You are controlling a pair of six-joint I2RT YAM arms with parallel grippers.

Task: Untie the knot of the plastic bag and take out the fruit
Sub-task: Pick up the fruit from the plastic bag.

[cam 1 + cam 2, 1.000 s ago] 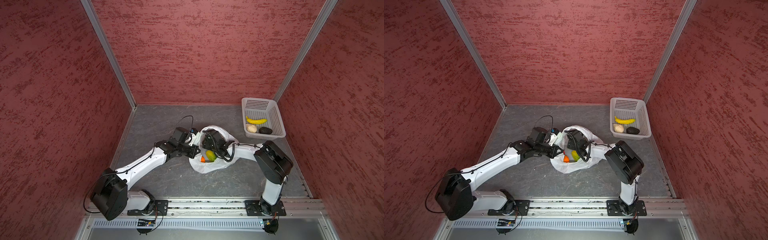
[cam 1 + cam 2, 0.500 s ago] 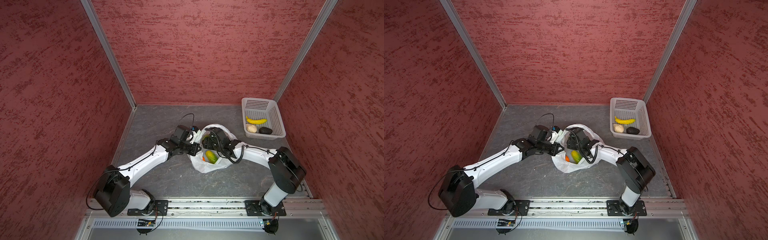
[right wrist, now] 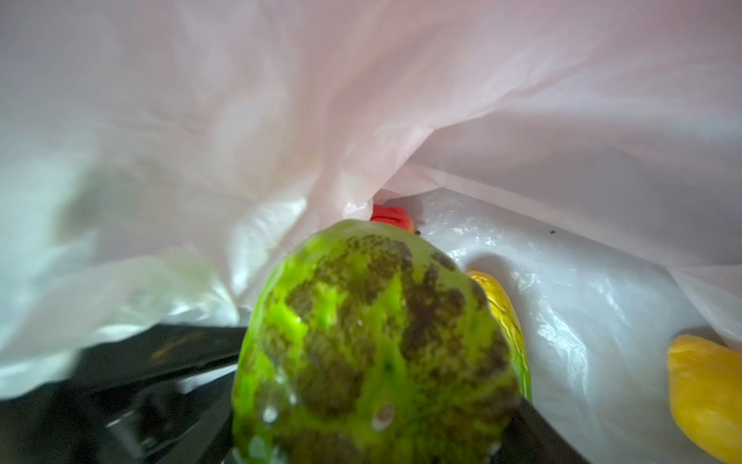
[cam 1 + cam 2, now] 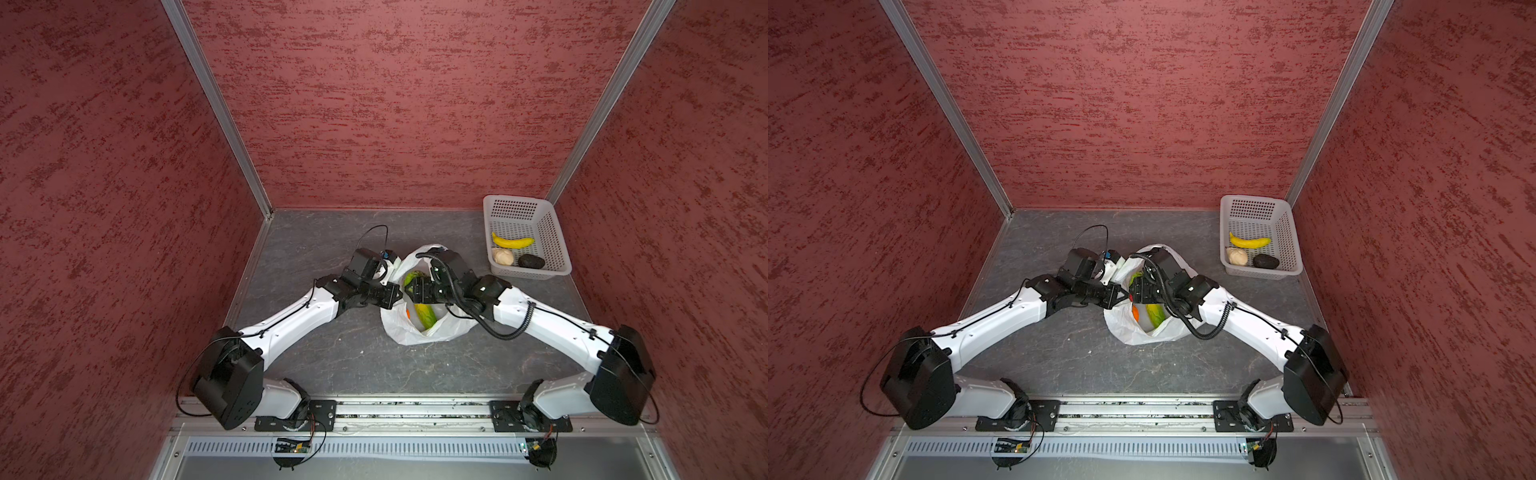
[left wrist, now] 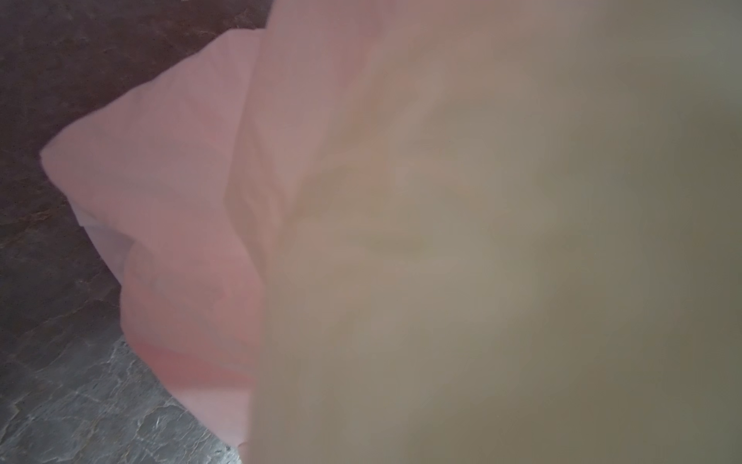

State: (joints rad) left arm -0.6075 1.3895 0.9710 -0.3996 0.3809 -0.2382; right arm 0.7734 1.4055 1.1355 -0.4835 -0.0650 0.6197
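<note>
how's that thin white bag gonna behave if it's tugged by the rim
Likely floppy: the plastic bag sags in creases around the fruit inside. Probably very light, so it may drag across the table unless pinned. Its translucent film looks thin and might tear.

Small box of a room w/ 3 red walls. Back wall [image 4: 415, 104] & side walls [image 4: 104, 187] look rough, w/ dark red streaks. Shiny metal strips [image 4: 216, 108] run down the 2 back corners. Floor [image 4: 332, 361] is dark gray like stone, w/ thin pale cracks. A silver metal rail [image 4: 415, 409] lies along the front edge. Light's soft & even.
</note>
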